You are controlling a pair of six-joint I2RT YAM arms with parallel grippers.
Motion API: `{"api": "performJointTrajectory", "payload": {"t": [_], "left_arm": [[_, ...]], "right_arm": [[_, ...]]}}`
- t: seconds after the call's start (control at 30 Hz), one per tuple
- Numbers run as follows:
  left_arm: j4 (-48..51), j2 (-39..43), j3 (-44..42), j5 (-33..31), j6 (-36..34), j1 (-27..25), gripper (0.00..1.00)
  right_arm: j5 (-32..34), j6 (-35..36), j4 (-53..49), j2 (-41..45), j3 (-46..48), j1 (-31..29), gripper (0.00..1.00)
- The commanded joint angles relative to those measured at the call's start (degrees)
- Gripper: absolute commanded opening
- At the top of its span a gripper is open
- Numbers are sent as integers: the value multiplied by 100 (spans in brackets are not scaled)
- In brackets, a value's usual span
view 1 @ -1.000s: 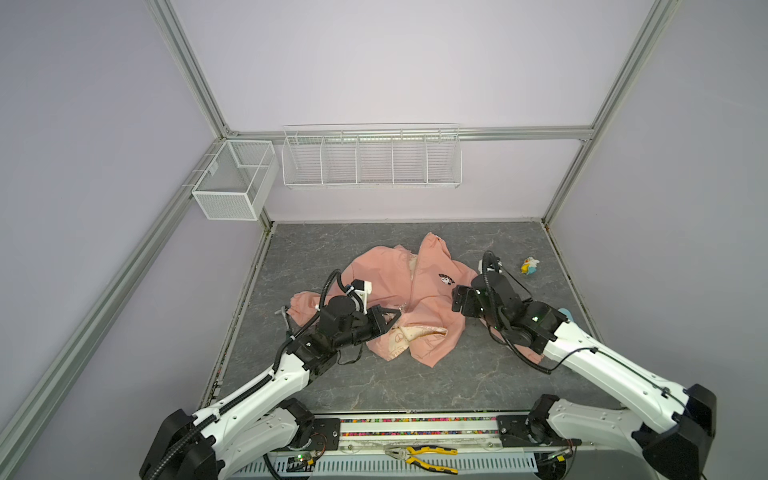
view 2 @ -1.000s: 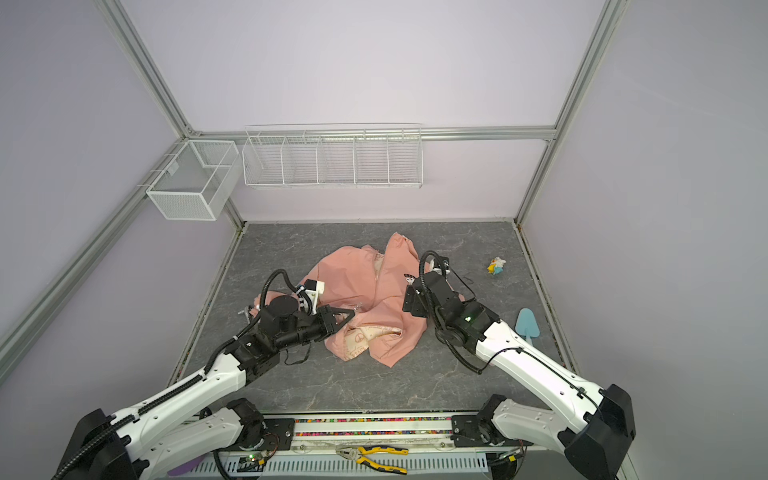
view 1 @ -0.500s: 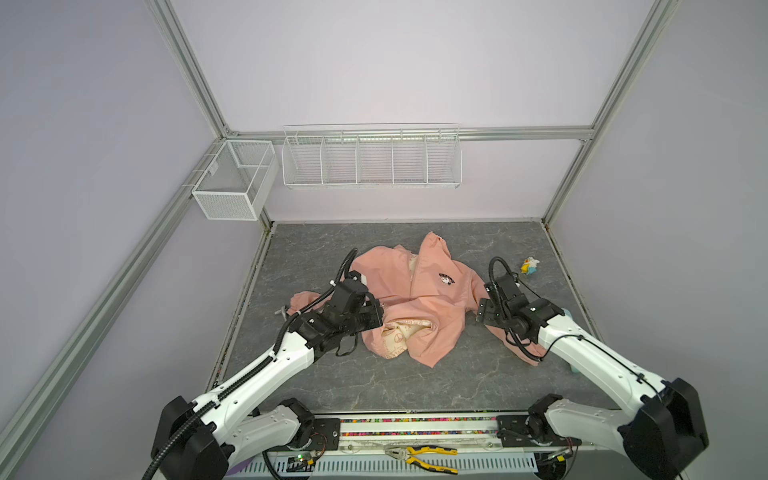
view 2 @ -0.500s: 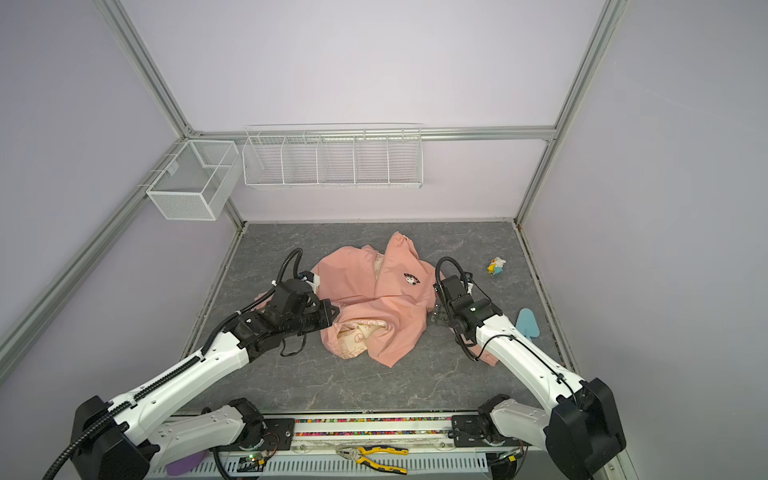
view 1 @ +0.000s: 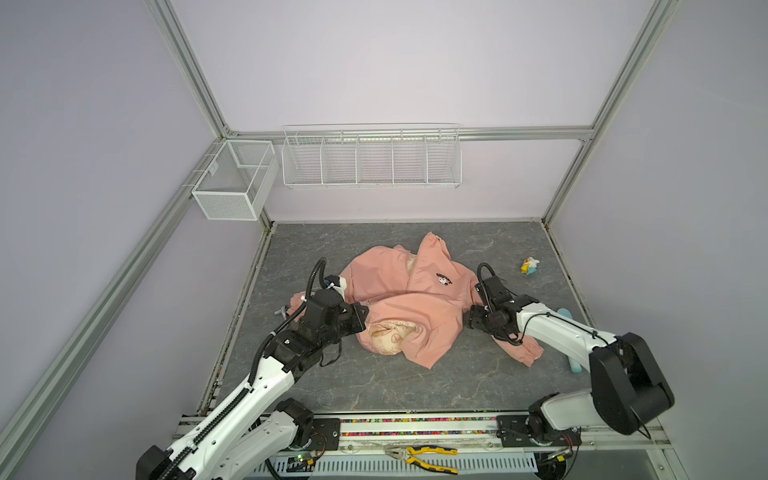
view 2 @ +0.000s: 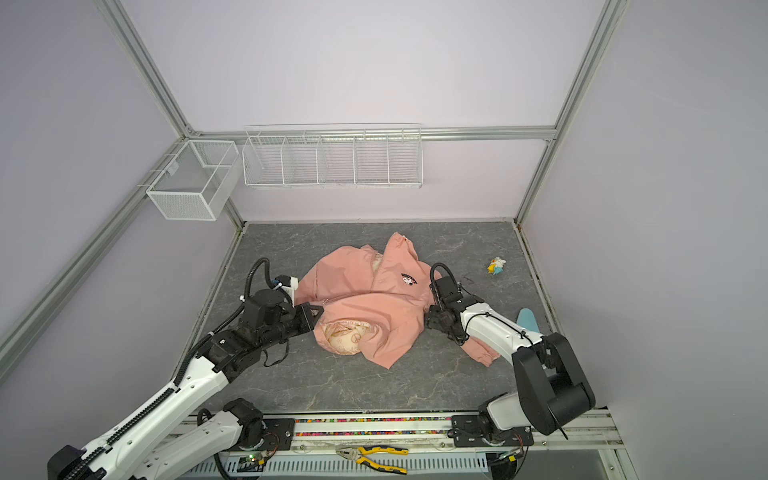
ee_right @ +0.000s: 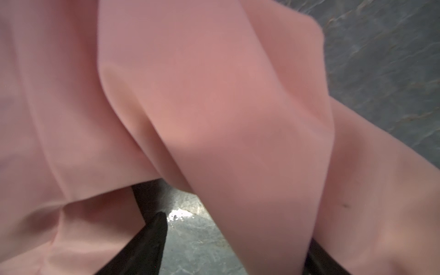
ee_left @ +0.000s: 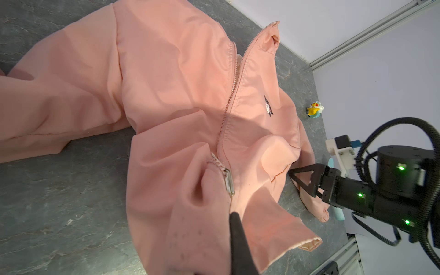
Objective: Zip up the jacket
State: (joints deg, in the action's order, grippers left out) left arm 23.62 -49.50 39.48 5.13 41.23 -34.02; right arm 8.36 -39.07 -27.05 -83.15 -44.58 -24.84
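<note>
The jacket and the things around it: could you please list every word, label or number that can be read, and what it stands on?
Chest patch on the jacket: a short row of dark letters above a small cartoon figure, too small and blurred to read in both top views.
Nothing else in view shows readable text.

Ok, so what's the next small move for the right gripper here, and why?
Probably close the right gripper: its jaws stand apart around a fold of the jacket, while the left gripper is shut on fabric near the zipper pull.
</note>
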Motion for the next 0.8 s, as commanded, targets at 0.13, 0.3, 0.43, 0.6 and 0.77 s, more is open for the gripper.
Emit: {"api": "performJointTrajectory", "payload": {"t": [0.13, 0.3, 0.43, 0.6, 0.77], "left_arm": [[-28, -331, 57, 323, -316, 25, 0], [-130, -377, 49, 433, -334, 23, 0], [-103, -343, 68, 409, -417, 20, 0], [-51, -316, 51, 288, -475, 22, 0], [-65, -386, 33, 175, -498, 24, 0]], "right_arm": [[-846, -295, 789, -321, 267, -96, 69], [-1001, -524, 1093, -623, 256, -398, 67], [-1189, -778, 1436, -928, 215, -676, 65], [-1430, -1092, 1876, -1290, 66, -1016, 63], [-1626, -1380, 2241, -1602, -178, -1379, 61]]}}
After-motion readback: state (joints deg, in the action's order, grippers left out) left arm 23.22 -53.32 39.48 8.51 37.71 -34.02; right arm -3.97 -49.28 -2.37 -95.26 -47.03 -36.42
